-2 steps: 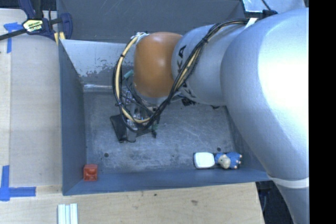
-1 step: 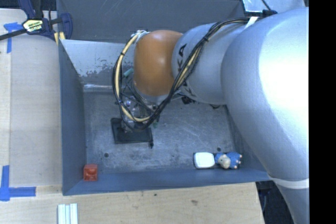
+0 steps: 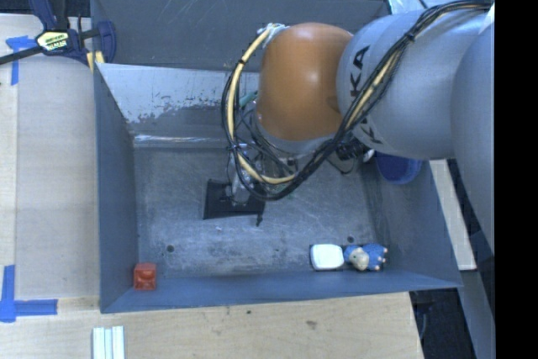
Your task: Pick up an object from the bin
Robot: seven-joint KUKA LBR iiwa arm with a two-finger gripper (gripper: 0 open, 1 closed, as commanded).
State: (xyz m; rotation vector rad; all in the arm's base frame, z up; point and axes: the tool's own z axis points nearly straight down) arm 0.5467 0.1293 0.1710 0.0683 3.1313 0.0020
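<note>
The big grey arm [image 3: 429, 71] comes in from the right, and its round orange cover [image 3: 303, 80] hangs over the middle of the bin [image 3: 113, 181]. Yellow and black cables [image 3: 233, 97] loop down around the gripper [image 3: 242, 191] and hide a lot of it, so there is no way to see if it is squeezed tight or let loose. The gripper is low, close to the floor of the bin. Right under it, and poking out a little to its left, lies a flat black thing [image 3: 220, 204] with sharp corners. It is too hidden to see if the gripper touches it. The other things are all well apart from the gripper. Far off to its lower left, in the corner of the bin, sits a small red block [image 3: 145, 275]. To its lower right, by the near wall, lies a little white lump [image 3: 327, 256], and touching it is a small blue and yellow toy [image 3: 367, 257]. To the right of the gripper a blue thing [image 3: 397, 170] peeks out from under the arm, mostly hidden.
</note>
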